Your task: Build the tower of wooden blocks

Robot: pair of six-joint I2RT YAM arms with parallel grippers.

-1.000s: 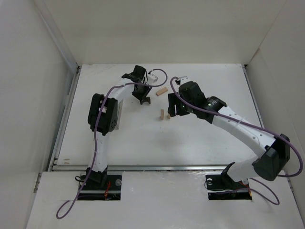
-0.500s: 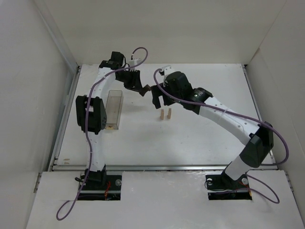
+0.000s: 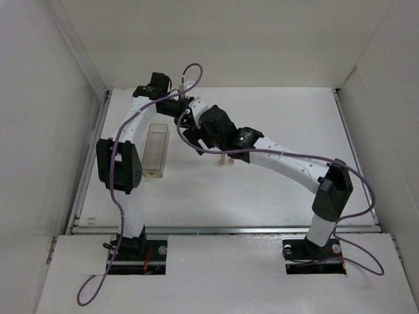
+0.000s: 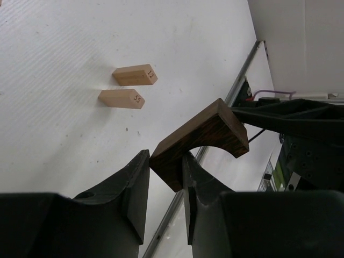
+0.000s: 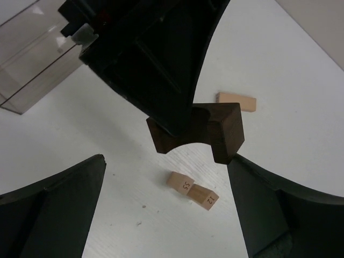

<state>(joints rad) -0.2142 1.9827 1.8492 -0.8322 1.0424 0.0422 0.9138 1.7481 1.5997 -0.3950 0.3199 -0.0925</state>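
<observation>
The right claw hangs with its jaws spread wide and nothing gripped in them yet, just far-left of the nearest pieces on the table. These are two light-tan wooden blocks, marked 55 and 12, which appear to stand on end side by side with a narrow gap between them. They are all there is so far of the wood block tower, and they sit near the middle of the table. Between the right claw's fingers, lifted off the table, is a dark arch block. The left claw is clenched on one end of it, and the other end juts free. This looks like a handover, with the arch meant to bridge the two uprights. To do it well, the right claw should close squarely on the free end's flat faces and grip firmly before the left lets go. The arch should then come down level, cut-out downward, so both feet land together. The uprights look light and likely to topple at a nudge. A clear plastic box stands to the left. Farther off, a third tan block lies flat.
</observation>
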